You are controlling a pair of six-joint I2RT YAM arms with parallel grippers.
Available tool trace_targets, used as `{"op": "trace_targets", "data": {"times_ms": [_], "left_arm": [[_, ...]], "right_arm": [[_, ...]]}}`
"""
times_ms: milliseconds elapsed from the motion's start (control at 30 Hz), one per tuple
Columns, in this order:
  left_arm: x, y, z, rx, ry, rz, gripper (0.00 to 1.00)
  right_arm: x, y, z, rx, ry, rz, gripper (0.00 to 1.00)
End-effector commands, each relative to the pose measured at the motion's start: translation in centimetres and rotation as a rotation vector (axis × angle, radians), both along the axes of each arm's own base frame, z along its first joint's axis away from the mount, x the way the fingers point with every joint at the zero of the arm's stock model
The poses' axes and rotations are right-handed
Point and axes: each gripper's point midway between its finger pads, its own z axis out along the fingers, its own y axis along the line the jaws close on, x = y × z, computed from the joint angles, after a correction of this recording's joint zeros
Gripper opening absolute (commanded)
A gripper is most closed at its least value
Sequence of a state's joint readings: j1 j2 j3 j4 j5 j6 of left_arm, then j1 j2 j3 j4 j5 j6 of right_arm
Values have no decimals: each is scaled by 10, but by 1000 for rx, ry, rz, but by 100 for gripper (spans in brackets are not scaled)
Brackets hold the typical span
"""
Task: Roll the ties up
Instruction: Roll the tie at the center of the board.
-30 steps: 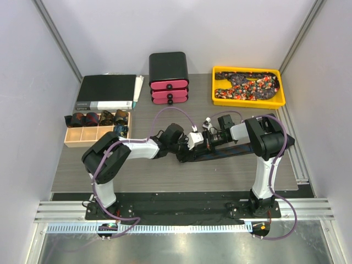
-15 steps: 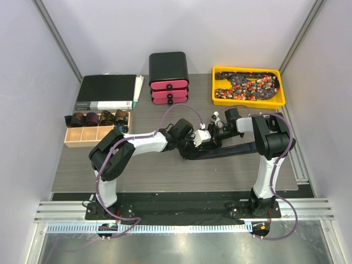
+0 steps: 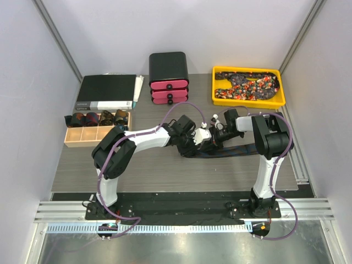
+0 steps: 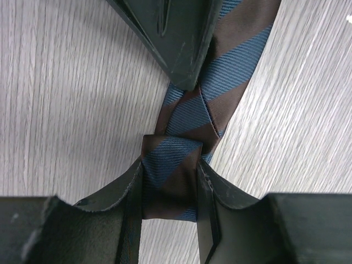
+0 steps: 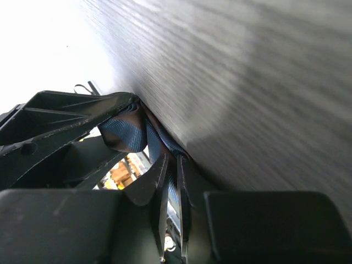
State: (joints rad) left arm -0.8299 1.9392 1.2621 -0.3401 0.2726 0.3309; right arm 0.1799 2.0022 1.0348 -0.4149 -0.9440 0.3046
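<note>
The left tool (image 4: 170, 170) pinches the folded end of a blue-and-brown striped tie (image 4: 187, 110) on the tabletop (image 4: 66, 99). Just beside that fold, the right tool (image 5: 171, 159) clamps the same tie's flat strip.

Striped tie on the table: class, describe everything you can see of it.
The striped tie is woven fabric with diagonal blue and brown stripes. It lies along the grey table, one end folded into a small roll. The left end effector clamps that roll; the right end effector pinches the strip beside it.

No legible text in view.
</note>
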Motion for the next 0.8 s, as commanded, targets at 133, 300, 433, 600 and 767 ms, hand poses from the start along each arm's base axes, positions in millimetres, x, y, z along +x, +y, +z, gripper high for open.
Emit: {"op": "trace_targets", "data": {"times_ms": [133,300,433,600,767], "left_arm": [[6,38,7,29,20,-27,9],[9,37,14,22,13,-50,8],[12,42,-3,64,46,16,7],[22,46,-15,93,48,125,5],[29,49,-18,109,41,172,5]], "right_arm": [[5,-12,-44,-167,-40,39,17],[22,-4,-22,-113,-105,48,18],[40,8,32,-21,-192,17,21],[39,11,69,13,-231,1,24],[4,7,42,-29,-114,20,23]]}}
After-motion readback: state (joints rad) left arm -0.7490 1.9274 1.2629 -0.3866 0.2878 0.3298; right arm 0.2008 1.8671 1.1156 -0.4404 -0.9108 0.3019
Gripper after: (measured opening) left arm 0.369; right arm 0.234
